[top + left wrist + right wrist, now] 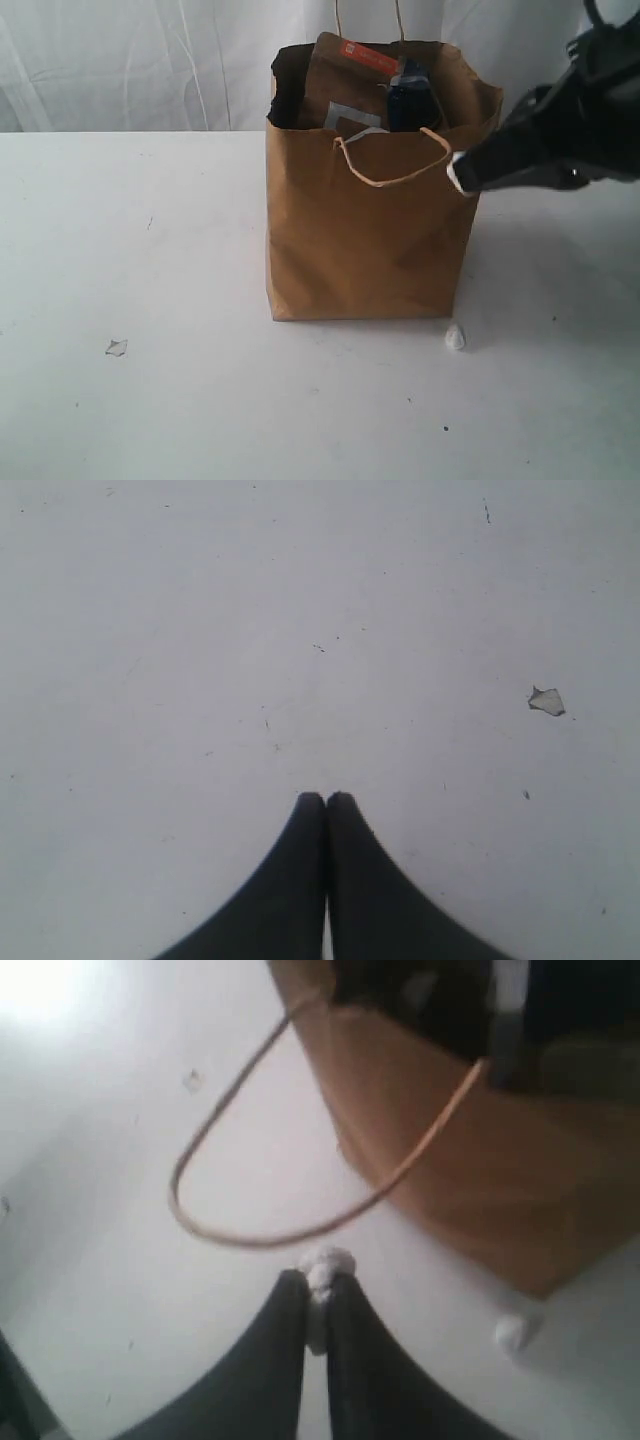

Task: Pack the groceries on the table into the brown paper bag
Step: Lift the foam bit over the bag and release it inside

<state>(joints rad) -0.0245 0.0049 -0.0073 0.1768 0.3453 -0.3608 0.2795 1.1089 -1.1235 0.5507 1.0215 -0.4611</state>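
Note:
The brown paper bag (pixel 365 240) stands upright in the middle of the table (pixel 150 390). Groceries poke out of its open top: a brown foil pouch (pixel 335 80) with an orange-red strip and a dark packet (pixel 410 98). My right gripper (pixel 458 175) hovers beside the bag's upper right corner, shut on a small white lump (pixel 326 1263) that sticks out past its fingertips. From the right wrist, the bag (pixel 480 1170) and its drooping cord handle (pixel 230 1225) lie just ahead. My left gripper (pixel 325 798) is shut and empty over bare table, outside the exterior view.
A second small white lump (pixel 455 337) lies on the table at the bag's front right corner. A tiny pale flake (pixel 116 347) sits at the front left and also shows in the left wrist view, where the flake (pixel 546 701) lies off to one side. White curtains hang behind.

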